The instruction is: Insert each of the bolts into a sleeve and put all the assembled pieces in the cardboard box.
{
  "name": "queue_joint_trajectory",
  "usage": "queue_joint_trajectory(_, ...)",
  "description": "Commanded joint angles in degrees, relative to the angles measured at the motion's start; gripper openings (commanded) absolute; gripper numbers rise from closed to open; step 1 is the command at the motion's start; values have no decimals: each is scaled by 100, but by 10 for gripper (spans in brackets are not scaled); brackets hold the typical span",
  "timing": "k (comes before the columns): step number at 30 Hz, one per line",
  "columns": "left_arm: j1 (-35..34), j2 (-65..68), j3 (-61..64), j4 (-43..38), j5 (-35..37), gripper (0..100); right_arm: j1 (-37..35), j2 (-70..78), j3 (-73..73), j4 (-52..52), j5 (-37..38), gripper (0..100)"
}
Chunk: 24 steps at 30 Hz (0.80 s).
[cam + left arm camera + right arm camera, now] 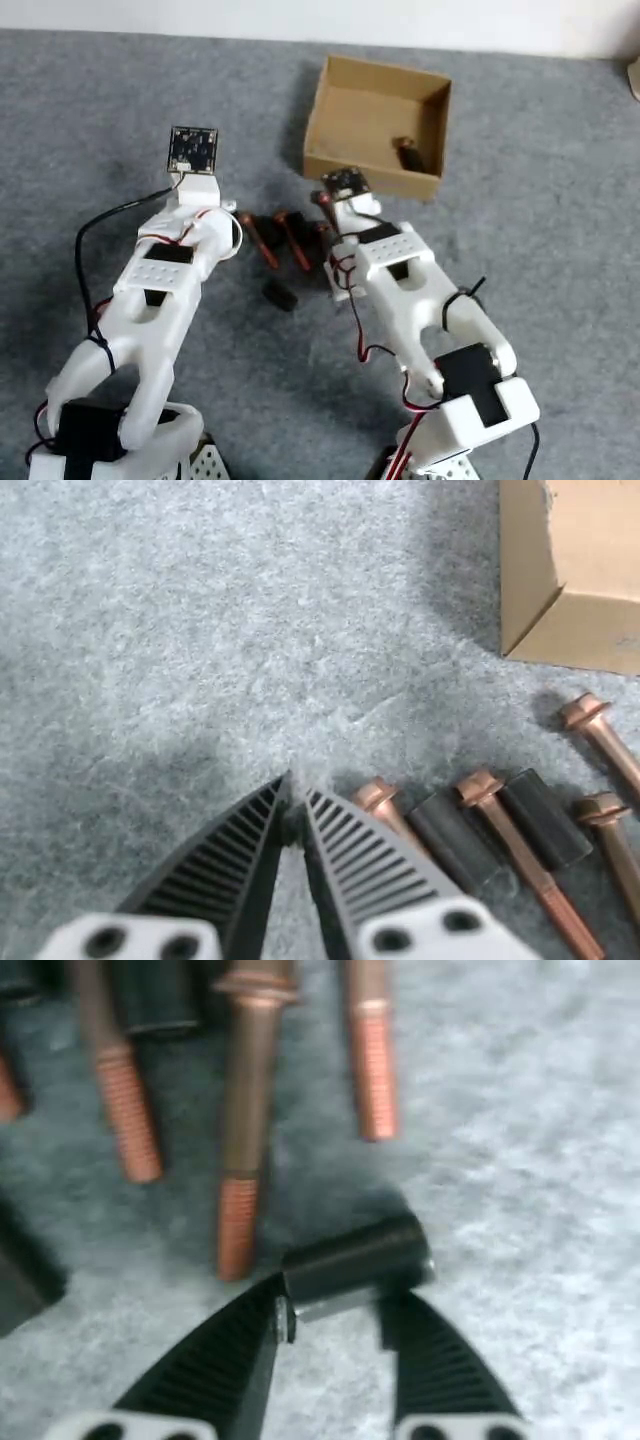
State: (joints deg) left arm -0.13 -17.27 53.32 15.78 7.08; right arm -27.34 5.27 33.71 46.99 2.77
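Right at the tips of my right gripper [337, 1307] lies a black sleeve [355, 1258], crosswise on the grey carpet [540, 1160]. Those jaws stand apart and released, with one fingertip [268, 1322] against the sleeve's end. I cannot tell whether the other tip touches it. Just beyond the sleeve, copper bolts [245, 1110] lie side by side, threaded ends toward me and heads away.

My left gripper [297, 805] hangs over bare carpet with its jaws clenched together, the ribbed tips meeting and nothing between them. Just beside it runs the same row of bolts, four heads showing. Two more sleeves [455, 840] lie loose among the shafts, each between two bolts and none slid onto one.

Past the bolts sits the cardboard box [560, 600], one corner toward my left gripper. From above, the box stands open-topped beyond both my arms, and the bolts lie between the arms on the near side of it. Inside it a small dark piece [407, 152] with a coppery end rests close against one side wall. A lone sleeve [278, 293] lies by itself on the carpet, near the bolts' threaded ends.
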Motion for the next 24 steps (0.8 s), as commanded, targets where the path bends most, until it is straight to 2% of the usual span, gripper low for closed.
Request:
queue_joint_trajectory(1, 13, -13, -233, -114, 35, 10, -198, 40, -13, -330, 35, 5)
queue_joint_trajectory(8, 101, -13, -233, -114, 26, 10, -145, 31, -13, -295, 44, 4)
queue_joint_trajectory(18, 110, -13, -242, -114, 26, 10, 382, 31, -13, -101, 44, 4)
queue_joint_trajectory(24, 119, -13, -259, -114, 35, 10, 31, -4, -31, -66, -26, 4)
